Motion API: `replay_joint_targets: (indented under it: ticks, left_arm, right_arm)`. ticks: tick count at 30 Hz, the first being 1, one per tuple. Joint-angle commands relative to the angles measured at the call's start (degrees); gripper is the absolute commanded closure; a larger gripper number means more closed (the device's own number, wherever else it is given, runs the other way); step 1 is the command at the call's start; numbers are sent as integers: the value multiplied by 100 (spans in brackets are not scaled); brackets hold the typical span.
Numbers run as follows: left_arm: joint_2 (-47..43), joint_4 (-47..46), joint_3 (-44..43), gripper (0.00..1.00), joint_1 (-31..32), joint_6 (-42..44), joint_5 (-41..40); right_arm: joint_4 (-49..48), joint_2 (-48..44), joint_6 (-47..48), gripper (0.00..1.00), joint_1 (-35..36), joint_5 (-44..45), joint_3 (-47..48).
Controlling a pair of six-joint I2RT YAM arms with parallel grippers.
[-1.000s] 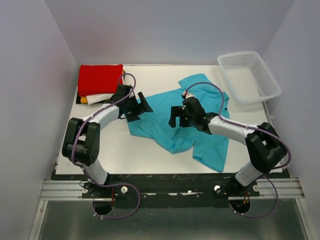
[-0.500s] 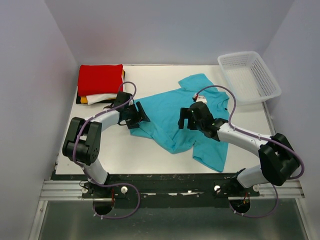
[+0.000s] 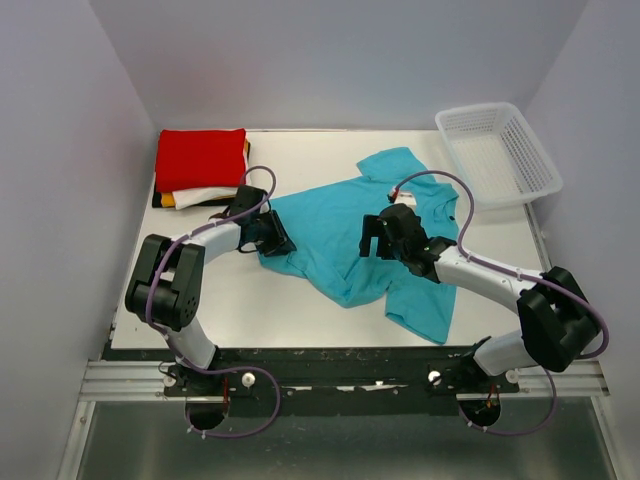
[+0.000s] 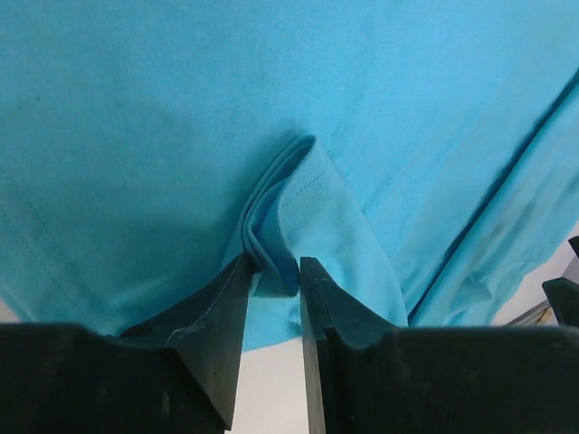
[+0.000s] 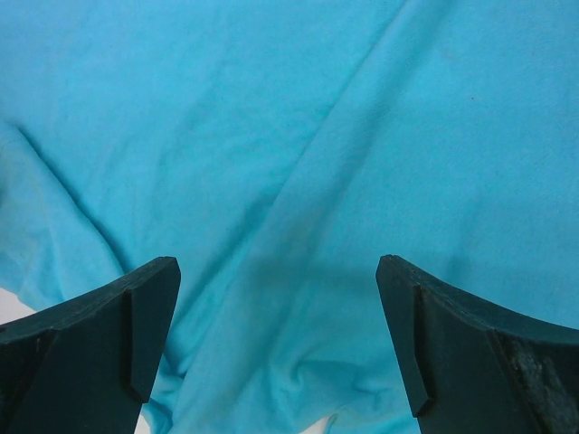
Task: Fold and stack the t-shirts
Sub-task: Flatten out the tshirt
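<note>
Left gripper (image 4: pixel 274 271): closed on a doubled hem fold of the turquoise t-shirt (image 4: pixel 163 99), held between its tips. Right gripper (image 5: pixel 276 271): spread wide, cloth just beneath, ungripped; an edge should be pinched before tension is applied. Folded stack (image 3: pixel 200 160): behind the left gripper.

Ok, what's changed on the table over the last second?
The left gripper moved down from above the turquoise t-shirt's left part onto the cloth and shut on a fold of it. The right gripper shifted a little to the right over the shirt's middle, jaws open, holding nothing. The shirt itself barely moved; the folded stack and the white basket stayed put.
</note>
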State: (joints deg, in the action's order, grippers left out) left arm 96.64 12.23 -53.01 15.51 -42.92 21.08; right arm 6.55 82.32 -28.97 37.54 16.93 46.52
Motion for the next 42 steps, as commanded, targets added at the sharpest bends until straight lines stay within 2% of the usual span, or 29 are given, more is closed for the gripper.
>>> replay_joint_targets:
  ticks: [1,6,11,20,28,42]
  left_arm:
    - [-11,247,-211,70,57,125,-239]
    - [20,702,-425,70,195,204,-940]
    - [-34,944,-651,70,409,283,-1248]
    - [238,1882,-1325,70,913,324,-2665]
    - [565,2007,-1458,71,988,323,-2595]
    - [111,1943,-1194,70,913,196,-2911]
  right_arm:
    - [101,-34,-94,0,8,271,-97]
    - [216,-4,-133,0,8,406,-64]
    - [231,43,-118,0,3,458,-62]
    - [269,89,-127,0,8,548,-71]
    - [260,178,-107,0,7,552,-57]
    - [270,284,-107,0,3,557,-30]
